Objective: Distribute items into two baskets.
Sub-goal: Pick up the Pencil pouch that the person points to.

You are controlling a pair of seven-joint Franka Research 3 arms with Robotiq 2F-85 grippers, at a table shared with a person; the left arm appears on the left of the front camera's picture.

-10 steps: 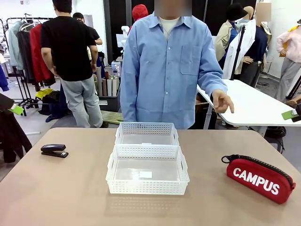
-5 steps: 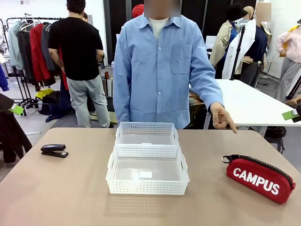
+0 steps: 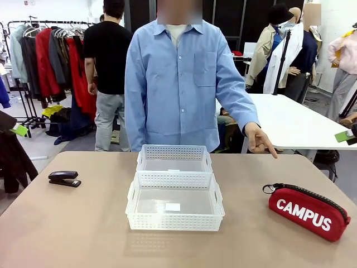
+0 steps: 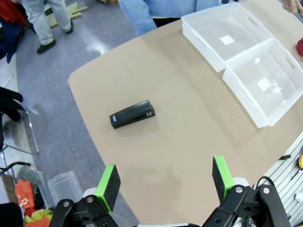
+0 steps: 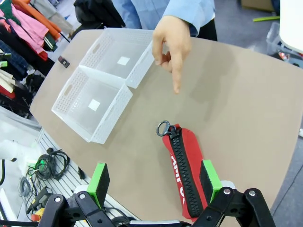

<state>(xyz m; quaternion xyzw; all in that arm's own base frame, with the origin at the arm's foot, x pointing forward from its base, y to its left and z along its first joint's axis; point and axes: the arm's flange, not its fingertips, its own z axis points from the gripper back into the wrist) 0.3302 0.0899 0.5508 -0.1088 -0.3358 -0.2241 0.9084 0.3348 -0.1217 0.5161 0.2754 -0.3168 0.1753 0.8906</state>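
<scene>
A: Tools first, pls. Holding anything?

B: No. The left gripper (image 4: pixel 164 172) has its jaws spread wide, nothing btwn the green pads, and hangs high over the table (image 4: pixel 189 137). The right gripper (image 5: pixel 154 178) is the same: wide apart, empty, up in the air.

A: What's under each?

B: Under the left is the stapler (image 4: pixel 132 114), lying flat on bare tabletop, well apart from the baskets. Under the right is the red pouch (image 5: pixel 183 165), zip side up, ring end twd the baskets, just ahead of the pads.

A: Baskets?

B: Mid-table, touching end to end: near basket (image 3: pixel 175 222) on the robot's side, far basket (image 3: pixel 174 152) by the person. Nothing in either except a small white label on the floor.

A: And the person?

B: Standing at the far edge. The person's hand (image 5: pixel 170 40) has the index finger out, aimed down at the table near the pouch's ring. Looks like a cue, tho I can't tell which basket it means.

A: So what step?

B: Very start, imo: no item picked, none sorted. Next is prob. a descent on one item. The pouch is soft and long, so grip it mid-body across the narrow width; the jaws look roughly lined up across it. The stapler is low and flat, so the pads must go right down to the tabletop either side of it.
</scene>
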